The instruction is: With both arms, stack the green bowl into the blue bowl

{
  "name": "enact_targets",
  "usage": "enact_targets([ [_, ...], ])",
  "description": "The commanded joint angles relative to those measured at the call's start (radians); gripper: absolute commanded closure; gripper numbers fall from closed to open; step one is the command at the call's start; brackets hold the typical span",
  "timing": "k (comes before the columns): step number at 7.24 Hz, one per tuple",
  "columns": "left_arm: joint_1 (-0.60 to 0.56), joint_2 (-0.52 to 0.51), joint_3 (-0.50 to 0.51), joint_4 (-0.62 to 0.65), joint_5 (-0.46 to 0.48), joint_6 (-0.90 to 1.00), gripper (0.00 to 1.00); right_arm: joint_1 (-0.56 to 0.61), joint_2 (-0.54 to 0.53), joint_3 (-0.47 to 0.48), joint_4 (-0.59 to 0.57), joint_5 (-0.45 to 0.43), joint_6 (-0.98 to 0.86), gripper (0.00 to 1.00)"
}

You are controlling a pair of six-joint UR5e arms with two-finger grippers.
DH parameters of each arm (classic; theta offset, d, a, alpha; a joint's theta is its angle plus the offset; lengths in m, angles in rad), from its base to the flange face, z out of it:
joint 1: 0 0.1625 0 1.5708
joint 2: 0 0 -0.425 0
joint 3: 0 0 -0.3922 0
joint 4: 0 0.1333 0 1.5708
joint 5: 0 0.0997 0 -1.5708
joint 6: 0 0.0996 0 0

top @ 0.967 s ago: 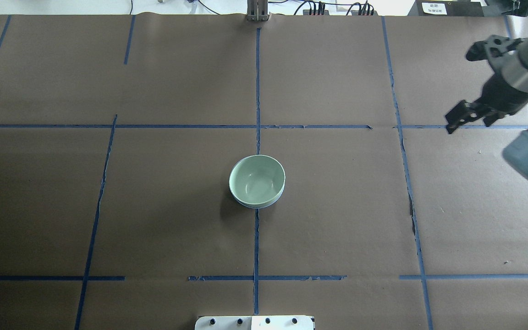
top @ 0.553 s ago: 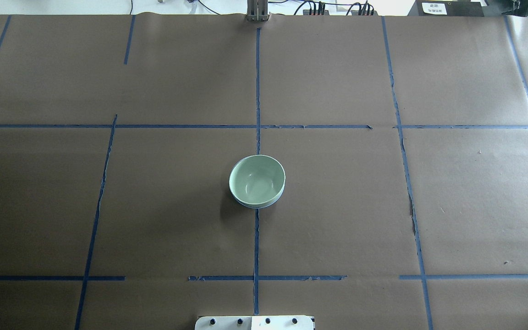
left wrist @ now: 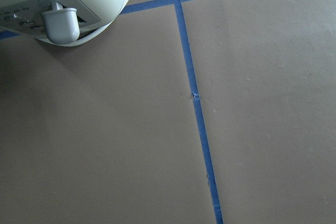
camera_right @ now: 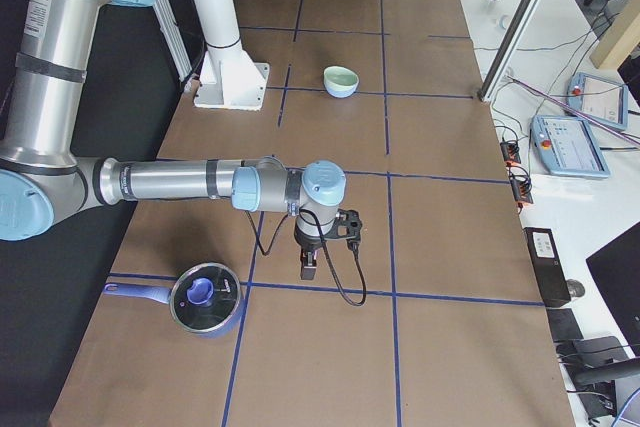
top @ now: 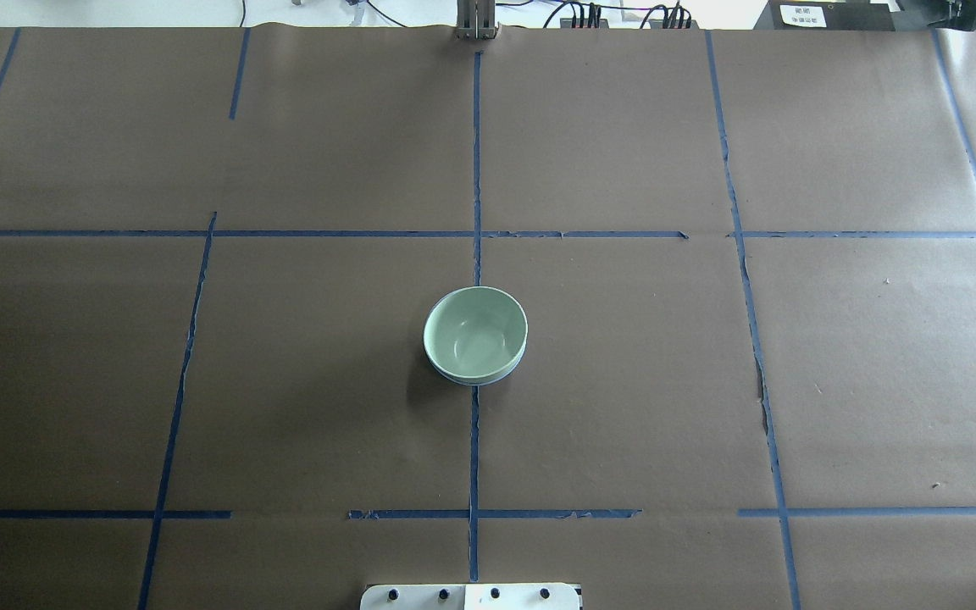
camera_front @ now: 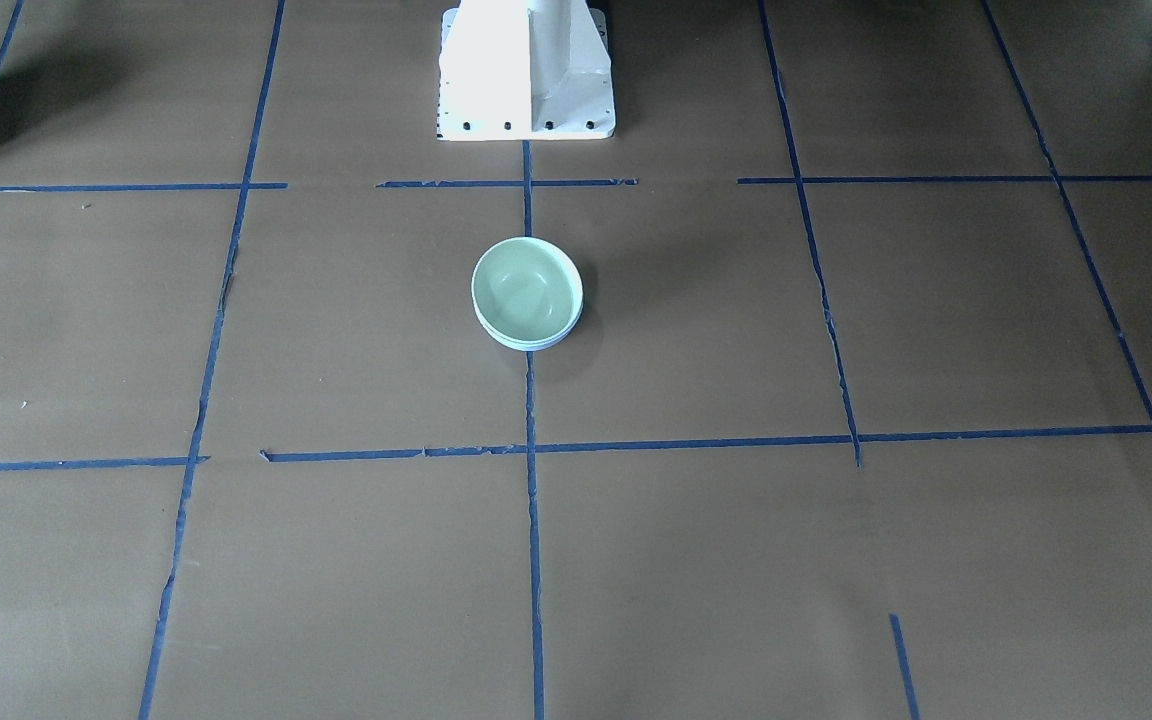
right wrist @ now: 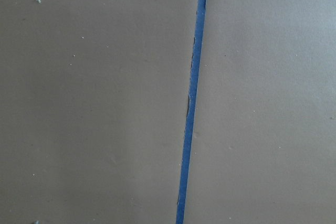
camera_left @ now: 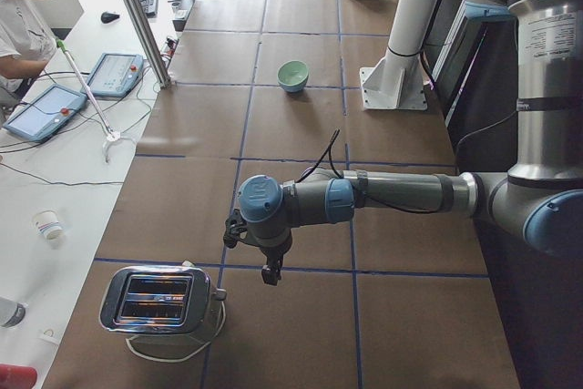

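The round pale mint-green bowl (top: 475, 332) sits nested upright inside the round pale periwinkle-blue bowl (camera_front: 526, 346) at the centre of the brown paper-covered table (top: 708, 381), on a blue tape line (top: 474, 449), well apart from the black left gripper (camera_left: 271, 276) and black right gripper (camera_right: 308, 269), both of which are fully open.

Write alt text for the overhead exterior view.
The green bowl sits nested in the blue bowl, whose rim barely shows, mid-table on brown paper gridded with blue tape. The white robot base shows at the bottom edge.
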Motion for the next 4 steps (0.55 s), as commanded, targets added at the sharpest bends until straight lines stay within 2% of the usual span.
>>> enact_targets([
  [1,0.0,0.0,-0.001,0.002,0.001,0.001,0.0,0.043,0.026,-0.038,-0.002,0.006,-0.086,0.0],
  [4,0.0,0.0,-0.003,0.0,0.0,-0.001,0.0,0.043,0.026,-0.042,-0.001,0.006,-0.079,0.0],
])
